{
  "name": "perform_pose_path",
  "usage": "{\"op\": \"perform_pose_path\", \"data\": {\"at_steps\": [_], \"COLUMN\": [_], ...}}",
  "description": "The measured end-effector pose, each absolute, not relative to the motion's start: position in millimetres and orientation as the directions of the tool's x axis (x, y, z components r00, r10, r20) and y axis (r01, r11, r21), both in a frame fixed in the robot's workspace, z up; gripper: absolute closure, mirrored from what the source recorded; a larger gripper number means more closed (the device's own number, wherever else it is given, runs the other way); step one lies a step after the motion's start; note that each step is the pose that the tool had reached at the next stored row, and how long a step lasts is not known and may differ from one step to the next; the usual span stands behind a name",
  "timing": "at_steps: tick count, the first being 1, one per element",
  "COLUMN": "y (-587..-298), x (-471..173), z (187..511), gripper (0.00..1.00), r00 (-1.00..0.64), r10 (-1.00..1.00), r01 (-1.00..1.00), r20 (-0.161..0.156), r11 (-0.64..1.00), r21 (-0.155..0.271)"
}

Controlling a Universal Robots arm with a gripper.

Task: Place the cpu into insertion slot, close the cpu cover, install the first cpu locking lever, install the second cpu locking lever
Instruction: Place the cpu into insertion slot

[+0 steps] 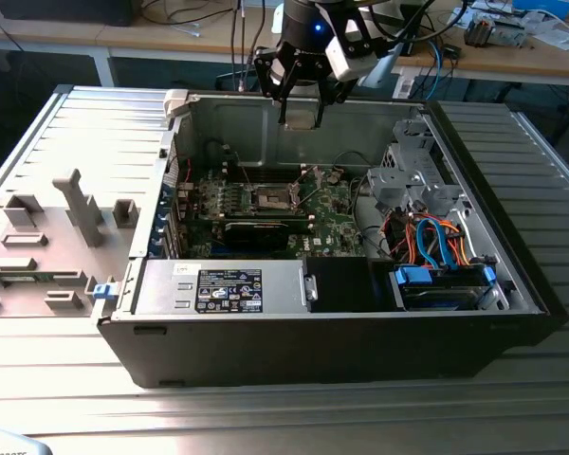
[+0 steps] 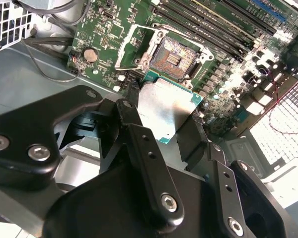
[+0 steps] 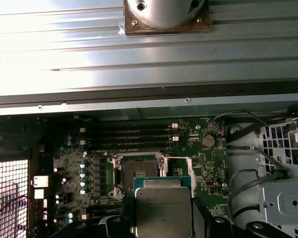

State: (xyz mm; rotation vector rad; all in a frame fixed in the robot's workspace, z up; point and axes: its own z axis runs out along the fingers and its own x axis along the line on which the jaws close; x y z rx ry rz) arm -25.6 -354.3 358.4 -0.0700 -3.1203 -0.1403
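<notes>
Hand [image 1: 303,116] grips the cpu [image 2: 168,108], hovering above the open insertion slot [image 2: 173,58].

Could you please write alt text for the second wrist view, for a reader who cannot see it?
The black claw grips the cpu, a silvery square chip, above the green motherboard, not yet in the insertion slot. The slot lies bare, with the cpu cover swung open beside it.

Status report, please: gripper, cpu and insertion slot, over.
The gripper shut on the cpu, held above the motherboard. The insertion slot bare, cpu not yet seated. The cpu cover swung open; nothing lies over the slot.
</notes>
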Motion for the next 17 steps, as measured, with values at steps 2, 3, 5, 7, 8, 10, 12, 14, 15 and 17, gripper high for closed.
{"op": "perform_pose_path", "data": {"at_steps": [2, 3, 5, 7, 8, 10, 12, 14, 15, 17], "y": [-354.3, -354.3, -354.3, -354.3, -354.3, -354.3, -354.3, -354.3, -354.3, -354.3], "x": [-25.6, -25.6, -25.6, -25.6, -25.6, -25.6, -25.6, -25.6, -25.6, -25.6], "z": [358.4, 358.4, 358.4, 358.4, 358.4, 358.4, 358.4, 358.4, 358.4, 358.4], "gripper": [0.45, 0.45, 0.45, 0.45, 0.45, 0.45, 0.45, 0.45, 0.45, 0.45], "r00": [-0.999, -0.999, -0.999, -0.999, -0.999, -0.998, -0.998, -0.995, -0.995, -0.995], "r10": [0.045, 0.047, 0.049, 0.051, 0.051, 0.056, 0.058, 0.093, 0.093, 0.094], "r01": [0.047, 0.048, 0.050, 0.052, 0.053, 0.058, 0.060, 0.094, 0.094, 0.096], "r20": [0.019, 0.019, 0.019, 0.019, 0.019, 0.019, 0.019, 0.019, 0.019, 0.019], "r11": [0.995, 0.995, 0.995, 0.995, 0.995, 0.994, 0.994, 0.992, 0.992, 0.991], "r21": [0.089, 0.089, 0.089, 0.089, 0.089, 0.089, 0.089, 0.089, 0.089, 0.089]}}
